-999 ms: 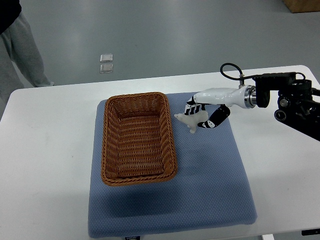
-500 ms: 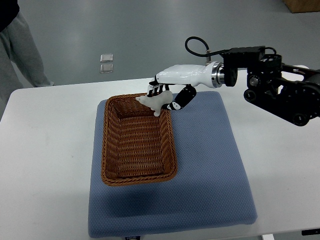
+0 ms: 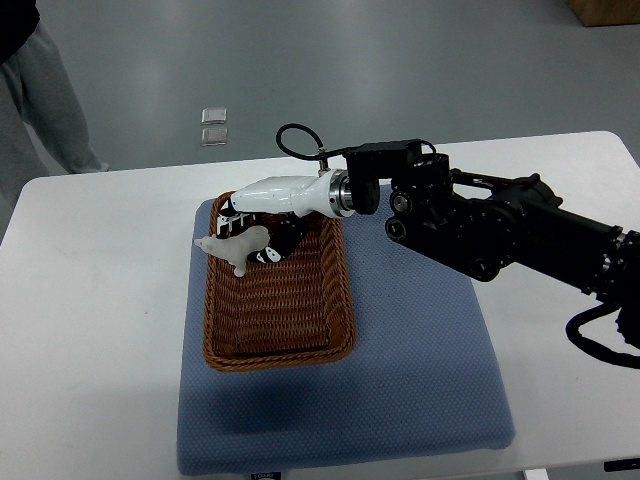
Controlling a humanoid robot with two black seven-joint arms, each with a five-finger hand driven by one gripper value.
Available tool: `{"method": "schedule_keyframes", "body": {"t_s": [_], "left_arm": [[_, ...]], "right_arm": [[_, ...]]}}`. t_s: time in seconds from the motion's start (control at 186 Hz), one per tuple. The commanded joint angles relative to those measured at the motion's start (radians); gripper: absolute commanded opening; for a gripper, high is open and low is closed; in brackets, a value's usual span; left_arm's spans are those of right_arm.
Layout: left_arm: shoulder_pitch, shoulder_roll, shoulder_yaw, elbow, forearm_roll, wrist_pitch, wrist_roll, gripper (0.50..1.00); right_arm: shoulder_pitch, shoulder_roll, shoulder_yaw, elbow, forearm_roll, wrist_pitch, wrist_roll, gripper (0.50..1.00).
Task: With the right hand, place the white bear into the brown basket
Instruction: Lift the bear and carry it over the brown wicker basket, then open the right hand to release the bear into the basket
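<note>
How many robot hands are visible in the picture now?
1: the right hand, over the brown basket's far left corner, holding the white bear. The left hand is out of view.

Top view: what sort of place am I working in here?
Likely a lab or test room, not a home: a plain white table on bare grey floor, with a blue mat staged under the brown basket, and a person standing by.

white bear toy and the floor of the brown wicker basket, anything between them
Nothing: in the top view the white bear toy, gripped by the right hand, hangs over the left rim of the brown wicker basket, whose woven floor is bare.
</note>
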Motion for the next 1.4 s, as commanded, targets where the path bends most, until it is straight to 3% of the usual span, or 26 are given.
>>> {"method": "schedule_keyframes", "body": {"t_s": [0.0, 0.806, 0.838, 0.903, 0.978, 1.069, 1.102, 1.193, 1.306, 1.397], "left_arm": [[0.000, 0.000, 0.000, 0.000, 0.000, 0.000, 0.000, 1.000], [0.012, 0.000, 0.003, 0.000, 0.000, 0.000, 0.000, 1.000], [0.012, 0.000, 0.002, 0.000, 0.000, 0.000, 0.000, 1.000], [0.012, 0.000, 0.002, 0.000, 0.000, 0.000, 0.000, 1.000], [0.012, 0.000, 0.000, 0.000, 0.000, 0.000, 0.000, 1.000], [0.012, 0.000, 0.000, 0.000, 0.000, 0.000, 0.000, 1.000], [0.012, 0.000, 0.000, 0.000, 0.000, 0.000, 0.000, 1.000], [0.012, 0.000, 0.000, 0.000, 0.000, 0.000, 0.000, 1.000], [0.012, 0.000, 0.000, 0.000, 0.000, 0.000, 0.000, 1.000], [0.012, 0.000, 0.000, 0.000, 0.000, 0.000, 0.000, 1.000]], "right_arm": [[-0.002, 0.010, -0.016, -0.060, -0.002, -0.001, 0.001, 0.500], [-0.076, 0.010, -0.044, -0.126, 0.000, -0.089, 0.003, 0.500], [-0.076, 0.010, -0.044, -0.126, 0.000, -0.090, 0.004, 0.533], [-0.076, 0.010, -0.044, -0.126, 0.000, -0.090, 0.004, 0.552], [-0.076, 0.010, -0.043, -0.126, 0.001, -0.092, 0.006, 0.627], [-0.074, 0.010, -0.035, -0.121, 0.017, -0.093, 0.009, 0.817], [-0.074, 0.010, -0.033, -0.118, 0.017, -0.096, 0.011, 0.858], [-0.076, 0.010, -0.033, -0.112, 0.018, -0.098, 0.011, 0.866], [-0.073, 0.010, -0.032, -0.109, 0.020, -0.090, 0.012, 0.913], [-0.071, 0.010, -0.027, -0.103, 0.031, -0.087, 0.014, 0.913]]}}
